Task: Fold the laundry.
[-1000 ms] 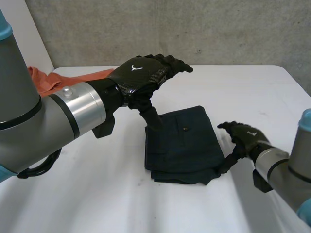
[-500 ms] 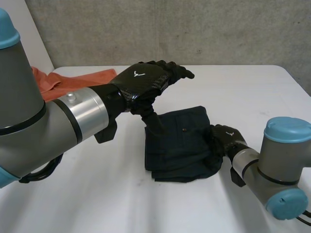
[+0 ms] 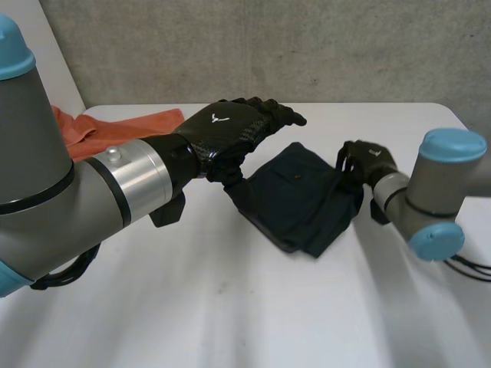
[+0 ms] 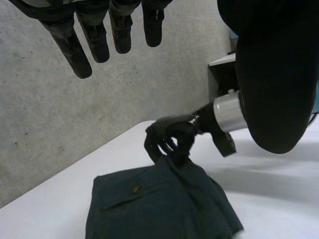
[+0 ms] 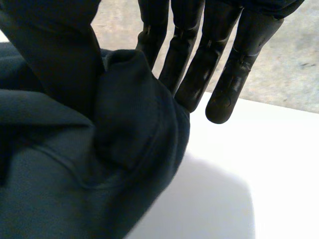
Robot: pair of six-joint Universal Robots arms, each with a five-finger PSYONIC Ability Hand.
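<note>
Navy garment [image 3: 295, 199], folded, sags at the frame's centre, its low edge about on the white worktop [image 3: 230, 307]. The left robot hand [image 3: 230, 130] pinches its left corner. The right robot hand [image 3: 364, 161] grips the right edge between thumb and fingers. Likely already folded; the next move calls for dragging the whole bundle across the worktop. Orange cloth [image 3: 115, 126] waits upper left.

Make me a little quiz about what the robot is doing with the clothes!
1. True or false: the right hand pinches the dark cloth.
2. What colour is the other cloth, lying on the table behind the left arm? A orange, B green, C yellow.
3. Fill in: the dark cloth is held by ___ hands.
Key: 1 true; 2 A; 3 two.
</note>
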